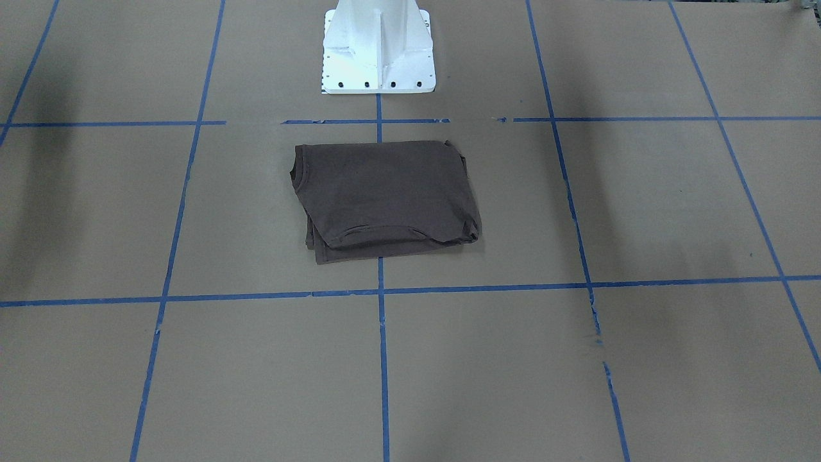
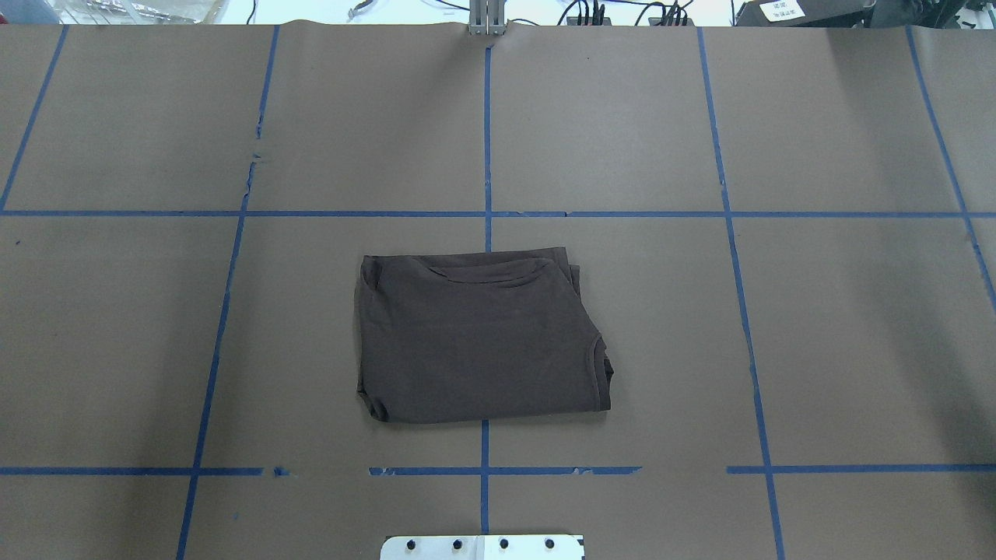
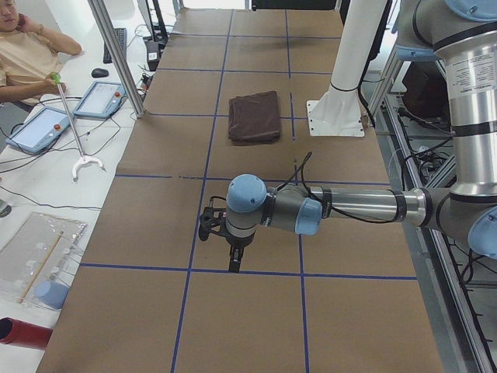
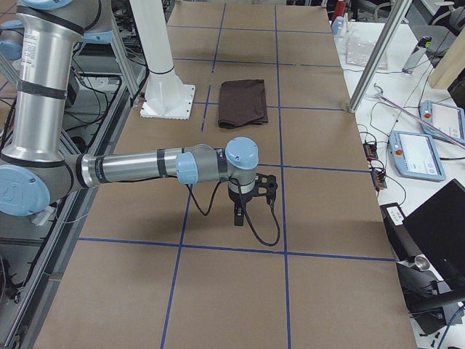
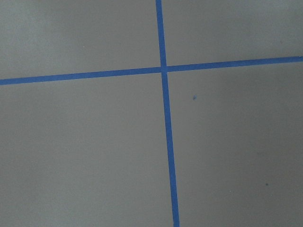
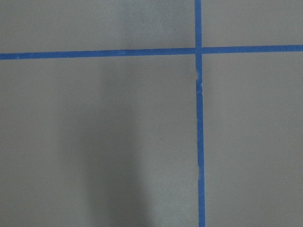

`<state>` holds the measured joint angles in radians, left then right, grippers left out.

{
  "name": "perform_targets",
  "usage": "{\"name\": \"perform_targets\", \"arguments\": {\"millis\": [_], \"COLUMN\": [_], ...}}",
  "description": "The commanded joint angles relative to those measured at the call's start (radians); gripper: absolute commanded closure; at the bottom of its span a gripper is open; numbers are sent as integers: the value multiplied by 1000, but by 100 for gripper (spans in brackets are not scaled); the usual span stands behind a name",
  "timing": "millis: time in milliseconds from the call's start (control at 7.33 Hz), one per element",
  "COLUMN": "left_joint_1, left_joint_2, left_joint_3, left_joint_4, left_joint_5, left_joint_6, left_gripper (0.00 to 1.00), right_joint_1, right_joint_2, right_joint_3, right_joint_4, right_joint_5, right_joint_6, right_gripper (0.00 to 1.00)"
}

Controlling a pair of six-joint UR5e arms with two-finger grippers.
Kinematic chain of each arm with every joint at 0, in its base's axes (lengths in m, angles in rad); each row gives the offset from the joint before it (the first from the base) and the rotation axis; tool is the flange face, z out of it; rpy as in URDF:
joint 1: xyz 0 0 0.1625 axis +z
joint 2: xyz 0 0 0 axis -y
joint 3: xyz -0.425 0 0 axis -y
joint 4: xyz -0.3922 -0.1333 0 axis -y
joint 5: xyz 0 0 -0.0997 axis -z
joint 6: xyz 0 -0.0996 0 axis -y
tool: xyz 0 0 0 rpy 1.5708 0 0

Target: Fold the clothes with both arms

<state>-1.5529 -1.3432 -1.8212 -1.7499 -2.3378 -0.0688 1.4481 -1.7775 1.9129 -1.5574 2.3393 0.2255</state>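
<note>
The clothes are one dark brown T-shirt (image 1: 385, 199) (image 2: 478, 338), folded into a compact rectangle on the brown paper in front of the robot's base. Its collar edge faces away from the base. It also shows far off in both side views (image 3: 255, 116) (image 4: 243, 102). My left gripper (image 3: 235, 260) hangs on its outstretched arm, pointing down over bare paper, well away from the shirt. My right gripper (image 4: 238, 214) hangs the same way at the table's other end. Whether either is open or shut I cannot tell. Both wrist views show only paper and blue tape.
The white pedestal base (image 1: 378, 51) (image 2: 482, 547) stands just behind the shirt. Blue tape lines (image 2: 486, 140) grid the paper. Beside the table are a seated person (image 3: 27, 54), tablet controllers (image 3: 105, 97) (image 4: 418, 153) and aluminium posts (image 3: 116, 54) (image 4: 374, 54).
</note>
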Motion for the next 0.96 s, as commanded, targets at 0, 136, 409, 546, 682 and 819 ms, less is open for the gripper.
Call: {"name": "perform_targets", "arguments": {"millis": [0, 136, 409, 546, 682, 819], "left_joint_1": [-1, -1, -1, -1, -1, -1], "left_joint_2": [4, 7, 7, 7, 7, 7], "left_joint_3": [-12, -12, -12, -12, -12, -12], "left_joint_4": [1, 1, 1, 1, 1, 1], "left_joint_5": [2, 2, 2, 2, 2, 2], "left_joint_6": [-2, -2, -5, -5, -5, -5], "left_gripper": [0, 0, 0, 0, 0, 0], "right_joint_1": [0, 0, 0, 0, 0, 0], "right_joint_2": [1, 1, 0, 0, -9, -10], "right_joint_3": [-2, 0, -8, -8, -6, -6], "right_joint_4": [0, 2, 43, 51, 53, 53], "right_joint_5": [-2, -5, -5, 0, -8, -11], "right_joint_6": [0, -6, 0, 2, -5, -9], "right_gripper": [0, 0, 0, 0, 0, 0]}}
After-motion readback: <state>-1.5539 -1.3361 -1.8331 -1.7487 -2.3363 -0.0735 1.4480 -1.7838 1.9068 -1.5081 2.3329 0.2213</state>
